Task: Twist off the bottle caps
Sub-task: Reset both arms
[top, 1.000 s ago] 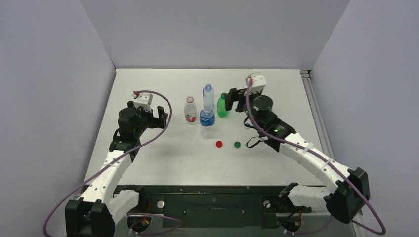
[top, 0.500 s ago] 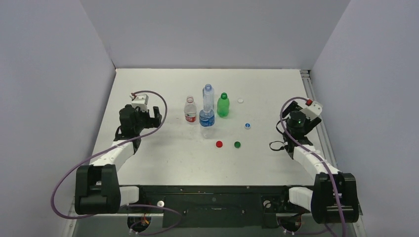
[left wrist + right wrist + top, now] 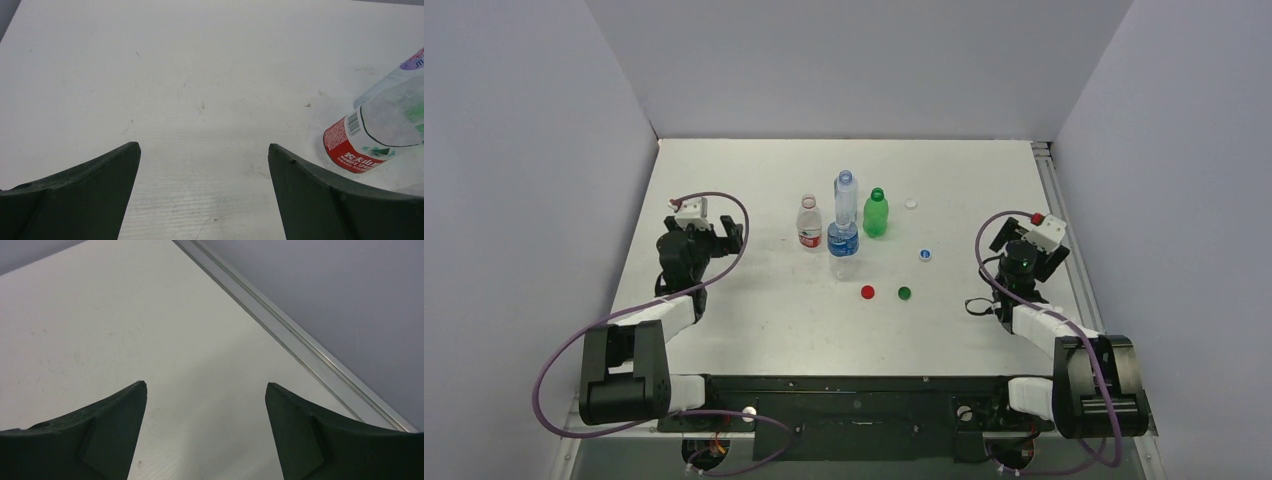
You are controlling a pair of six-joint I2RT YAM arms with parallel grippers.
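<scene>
**Four caps loose on the table, both grippers open and empty**

Nearest the arms, a little right of the middle of the table (image 3: 754, 320), the red cap (image 3: 868, 292) and the green cap (image 3: 904, 293) lie side by side, close but apart.

Farther in, the two grippers sit out at the sides. The left gripper (image 3: 204, 147) hangs low near the left edge, with its jaws spread wide and only bare tabletop between them. Its own view catches the red-labelled bottle (image 3: 809, 222) off to the right. The right gripper (image 3: 206, 385) is close to the right edge with its jaws also wide apart and nothing in them. It faces the metal rail (image 3: 300, 340) that runs along that edge.

The whitish-blue cap (image 3: 925, 254) lies alone between the right gripper and the bottles.

The bottles stand upright in a tight cluster at the middle of the table. The red-labelled bottle is on the left and the green bottle (image 3: 876, 213) on the right. Between them is the blue-labelled bottle (image 3: 843, 243), which stands slightly nearer than the other two. A clear bottle (image 3: 845, 195) seems to rise directly behind it. The two overlap from above, so I cannot tell whether they touch. The necks that show carry no caps.

Farthest off, the white cap (image 3: 911, 203) lies just right of the green bottle, towards the far edge.
</scene>
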